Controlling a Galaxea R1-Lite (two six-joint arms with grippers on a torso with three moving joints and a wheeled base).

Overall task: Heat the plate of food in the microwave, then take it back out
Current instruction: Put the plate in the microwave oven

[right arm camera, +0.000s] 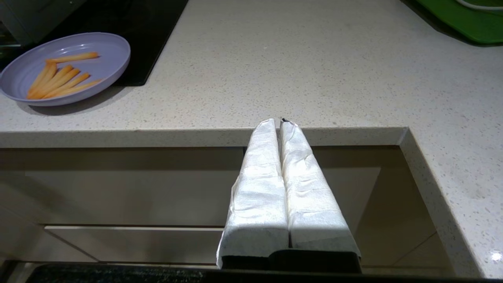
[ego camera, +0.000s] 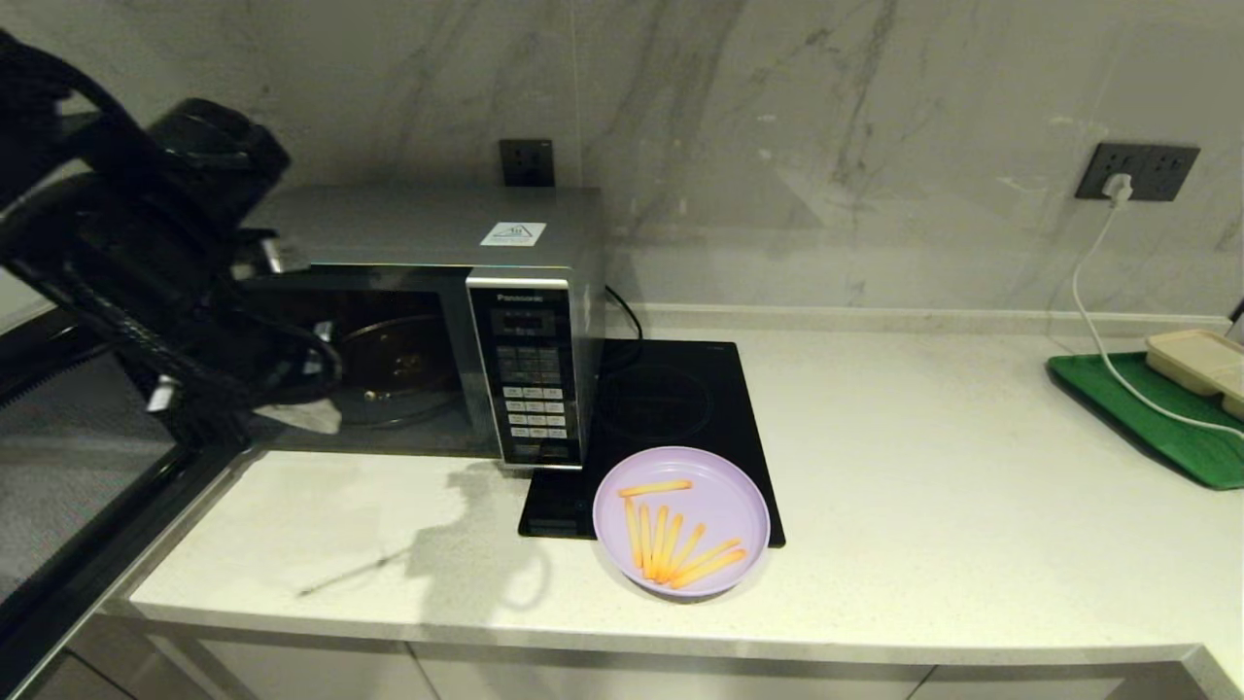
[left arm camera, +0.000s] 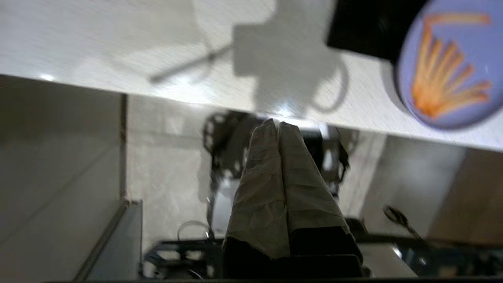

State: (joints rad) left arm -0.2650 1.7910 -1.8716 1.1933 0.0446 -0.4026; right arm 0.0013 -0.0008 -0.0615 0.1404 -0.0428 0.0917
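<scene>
The lilac plate point(ego camera: 724, 491) with several orange fries point(ego camera: 671, 544) rests on the counter, partly over the front of the black hob. To its left the silver microwave point(ego camera: 428, 228) stands with its dark glass door point(ego camera: 78, 467) swung open, and the glass turntable point(ego camera: 403, 365) inside is bare. My left gripper point(ego camera: 306, 416) hangs shut and empty in front of the open cavity. In the left wrist view its taped fingers point(left arm camera: 278, 124) are pressed together, with the plate point(left arm camera: 493, 43) off to one side. My right gripper point(right arm camera: 279, 121) is shut and empty, low before the counter's front edge, away from the plate point(right arm camera: 112, 51).
The flat black induction hob point(ego camera: 671, 399) lies right of the microwave. At the far right a green tray point(ego camera: 1157, 423) carries a beige rectangular tray point(ego camera: 1200, 362), with a white cable point(ego camera: 1093, 321) trailing from a wall socket. The open door juts out past the counter's left end.
</scene>
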